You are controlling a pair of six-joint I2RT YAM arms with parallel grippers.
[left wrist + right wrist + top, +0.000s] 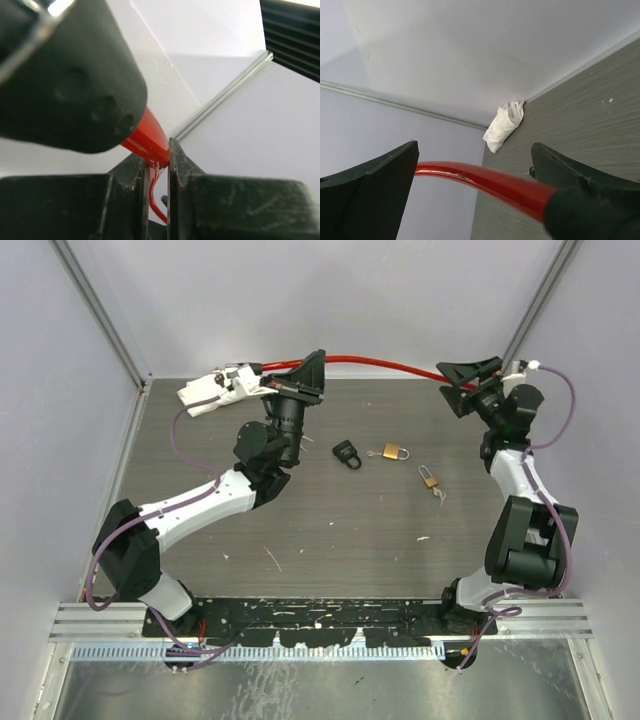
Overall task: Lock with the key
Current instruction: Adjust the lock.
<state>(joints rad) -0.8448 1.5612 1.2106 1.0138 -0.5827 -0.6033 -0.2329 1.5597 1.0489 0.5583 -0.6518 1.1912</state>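
Note:
A red cable (pixel 385 364) stretches across the back of the table between my two grippers. My left gripper (pixel 305 368) is shut on the cable (pixel 150 136) some way from where it leaves a black end piece (pixel 70 85). My right gripper (pixel 463 375) stands open, with the cable (pixel 470 177) and its black end (pixel 585 210) passing between the wide-apart fingers untouched. On the table lie a black padlock (pixel 347 453), a brass padlock (pixel 395 451) with a key (pixel 375 453) at its side, and a smaller brass padlock (pixel 429 477) with keys (pixel 440 494).
A crumpled white cloth (pixel 215 390) lies in the far left corner, also seen in the right wrist view as a white wad (pixel 505 125). White walls with metal posts close in the dark wood-grain table (pixel 330 530) on three sides.

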